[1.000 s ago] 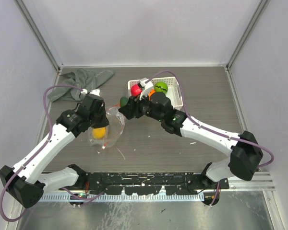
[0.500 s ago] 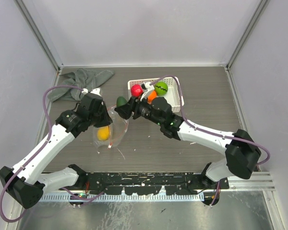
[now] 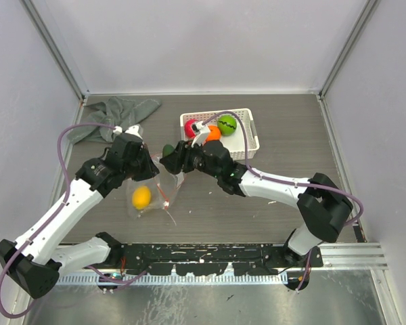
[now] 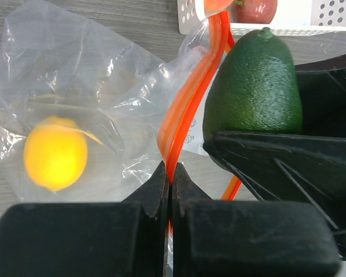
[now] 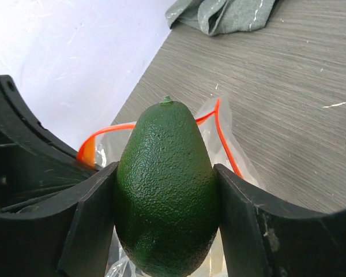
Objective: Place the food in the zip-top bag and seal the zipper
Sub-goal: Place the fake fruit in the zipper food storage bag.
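Two grips: left end effector pinching zipper tight — right end effector clasping green avocado; zip-top bag print illegible.

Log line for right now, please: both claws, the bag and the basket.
left claw: shut on zipper | right claw: holds avocado at zip-top bag mouth | in bag: yellow fruit | basket: red fruit, orange fruit, green fruit

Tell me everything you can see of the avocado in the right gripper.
The avocado is dark green with pebbly skin, egg-shaped, a small stem nub on its narrow end. The right gripper clamps it across its widest part, one black finger on each side, nub pointing away from the wrist. It hangs at the mouth of the zip-top bag, beside the orange-red zipper.
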Available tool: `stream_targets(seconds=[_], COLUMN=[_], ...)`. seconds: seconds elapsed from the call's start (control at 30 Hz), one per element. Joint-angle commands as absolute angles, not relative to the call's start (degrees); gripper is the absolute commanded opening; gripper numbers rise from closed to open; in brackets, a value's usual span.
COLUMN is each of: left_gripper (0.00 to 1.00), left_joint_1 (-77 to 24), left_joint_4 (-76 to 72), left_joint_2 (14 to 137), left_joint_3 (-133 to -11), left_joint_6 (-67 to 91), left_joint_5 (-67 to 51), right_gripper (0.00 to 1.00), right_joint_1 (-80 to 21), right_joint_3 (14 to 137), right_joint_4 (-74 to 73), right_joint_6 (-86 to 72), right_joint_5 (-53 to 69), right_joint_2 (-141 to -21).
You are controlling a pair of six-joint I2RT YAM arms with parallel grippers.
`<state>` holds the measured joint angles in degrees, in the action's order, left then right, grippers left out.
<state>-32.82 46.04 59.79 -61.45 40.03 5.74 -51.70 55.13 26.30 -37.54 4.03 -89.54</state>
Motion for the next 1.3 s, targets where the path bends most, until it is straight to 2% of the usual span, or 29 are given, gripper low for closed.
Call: stream_targets(seconds=[0.0,0.17,0.37,0.57,0.7,1.27], left_gripper=[0.0,0.0,0.0,0.0,0.0,0.0], left_joint_1=[-32.52,-32.52,-32.52,-32.52,-32.52,-32.52], left_joint_4=[42.81,42.62,42.32,42.28,42.52,45.02], left_joint_2=[58.19,58.27,58.48,58.56,58.45,57.71], left_joint_3=[-61.35,-61.0,-60.82,-60.68,-60.55,-61.02], left_joint_6=[40.6,40.82,41.07,41.05,40.92,38.77], left_joint_5=[5.54,5.98,6.17,6.37,6.82,11.15], right_gripper=[0.39,0.49,0.67,0.77,0.8,0.81], right_joint_1=[-52.12,-52.12,-52.2,-52.34,-52.38,-52.09], right_joint_3=[55.95,56.17,55.96,55.9,55.55,60.38], right_joint_4=[27.45,26.59,26.39,26.1,25.86,14.97], right_joint_6=[-37.13,-35.78,-34.5,-33.13,-32.59,-21.87], right_joint_5=[3.08,5.09,6.65,7.45,7.54,8.44], right_joint_2=[-89.79,-90.34,-89.92,-89.18,-88.29,-82.71])
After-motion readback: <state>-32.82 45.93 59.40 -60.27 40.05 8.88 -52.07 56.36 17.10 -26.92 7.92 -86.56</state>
